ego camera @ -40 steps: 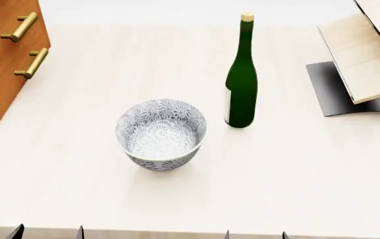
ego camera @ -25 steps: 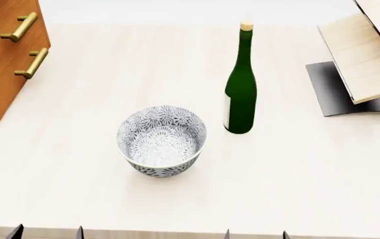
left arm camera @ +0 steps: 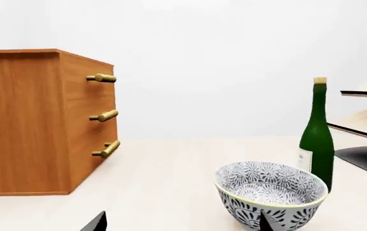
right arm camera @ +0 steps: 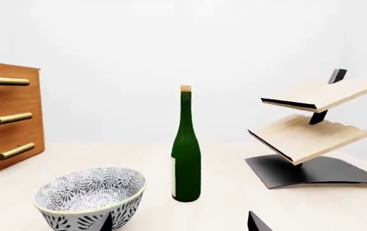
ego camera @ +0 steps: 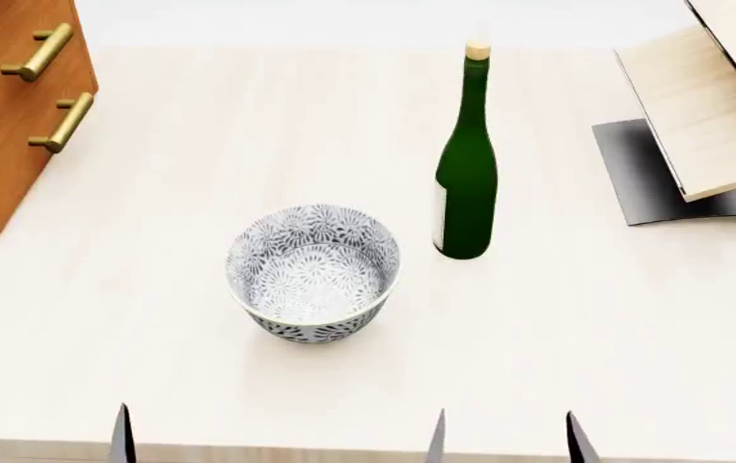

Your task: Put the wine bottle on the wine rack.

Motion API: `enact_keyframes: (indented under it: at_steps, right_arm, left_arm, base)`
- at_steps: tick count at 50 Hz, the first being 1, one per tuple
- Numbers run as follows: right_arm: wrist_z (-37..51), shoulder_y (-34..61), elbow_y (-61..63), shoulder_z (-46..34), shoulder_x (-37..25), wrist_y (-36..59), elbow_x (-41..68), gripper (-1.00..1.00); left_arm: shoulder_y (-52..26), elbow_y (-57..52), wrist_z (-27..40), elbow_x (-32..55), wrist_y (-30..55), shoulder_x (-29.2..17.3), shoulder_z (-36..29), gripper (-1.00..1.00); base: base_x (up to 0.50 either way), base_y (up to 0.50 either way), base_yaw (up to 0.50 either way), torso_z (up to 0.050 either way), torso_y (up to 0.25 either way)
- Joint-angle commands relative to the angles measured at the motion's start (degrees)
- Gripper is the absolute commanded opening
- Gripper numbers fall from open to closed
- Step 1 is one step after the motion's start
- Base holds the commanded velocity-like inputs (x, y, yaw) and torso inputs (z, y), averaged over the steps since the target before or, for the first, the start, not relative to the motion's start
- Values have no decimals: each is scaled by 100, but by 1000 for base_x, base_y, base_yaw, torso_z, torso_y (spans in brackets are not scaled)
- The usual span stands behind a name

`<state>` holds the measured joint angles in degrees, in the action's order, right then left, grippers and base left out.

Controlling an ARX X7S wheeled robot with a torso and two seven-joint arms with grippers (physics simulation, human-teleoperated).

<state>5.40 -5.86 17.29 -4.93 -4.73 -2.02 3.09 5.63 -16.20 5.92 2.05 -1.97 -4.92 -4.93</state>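
Wine bottle (ego camera: 467,183) stands upright on the pale table (ego camera: 187,154), near the middle of it and a little toward the far side. Its tan cork points up, and a pale label shows low on its side. Nothing touches the bottle. Just beside it, on the near left in the head view, sits a patterned bowl (ego camera: 313,272); a small strip of bare table separates the two.

The wine rack (ego camera: 709,106) stands at the right side of the table, well apart from the bottle. Its slanted pale boards rise over a curved grey base (right arm camera: 315,172), and a wide stretch of open table lies between the bottle and this base. In the right wrist view two boards show, one above the other, with a black peg (right arm camera: 337,75) at the top.

A reddish-brown cabinet (ego camera: 8,106) with brass handles stands at the far left corner, far from the bowl and the bottle.

The left gripper (ego camera: 48,436) and the right gripper (ego camera: 506,439) show only as dark fingertips at the near edge of the table. Each pair of fingers stands wide apart and holds nothing. Between these fingertips and the bowl the table surface is bare.
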Motion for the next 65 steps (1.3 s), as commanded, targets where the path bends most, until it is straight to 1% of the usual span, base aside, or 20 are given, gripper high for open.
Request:
enact_keyframes:
  at_steps: [1,6,7,9,10,13,18,30,39,65]
  right_arm:
    - [176,-354,621,-83,-79,-1060,-38,100]
    - [264,-454,784,-60,-109,-1429,-28,100]
    - [331,-494,846,-69,-107,-1568,-291,100]
    - [326,-542,935,-99,-130,-1592,-230,100]
    - [382,-572,952,-98,-118,-1749,-380,100]
    - [415,-637,1065,-123,-141,-1885,-341,100]
    - [471,-738,1257,-144,-193,-2069,-345,100]
    - [561,-844,1280,-205,-297,-2616,-398,100]
    - [601,-811,1258,-269,-357,-2583,-366,100]
    - [756,-720,1161,-377,-475,-2377,-270,100]
  left_arm:
    - [432,-776,185,-168,-922,-150,-100,100]
    - [475,-865,280,-213,-994,-178,-108,100]
    - [519,-883,309,-246,-1236,-188,-104,100]
    - [559,-951,355,-298,-1265,-196,-107,100]
    - [607,-989,350,-279,-1483,-218,-121,100]
    - [700,-1053,428,-376,-1768,-234,-116,100]
    - [759,-1141,488,-384,-1931,-269,-123,100]
    - [823,-1122,623,-468,-2268,-331,-164,100]
    - [818,-1132,686,-490,-2290,-380,-197,100]
    - [810,-1086,868,-521,-2415,-487,-290,100]
  base:
    - [0,0,0,0,0]
    - [0,0,0,0,0]
    - [0,0,0,0,0]
    - [0,0,0,0,0]
    - [0,0,0,0,0]
    - [0,0,0,0,0]
    - [0,0,0,0,0]
    - [0,0,0,0,0]
    - [13,0,0,0,0]
    - [126,0,0,0,0]
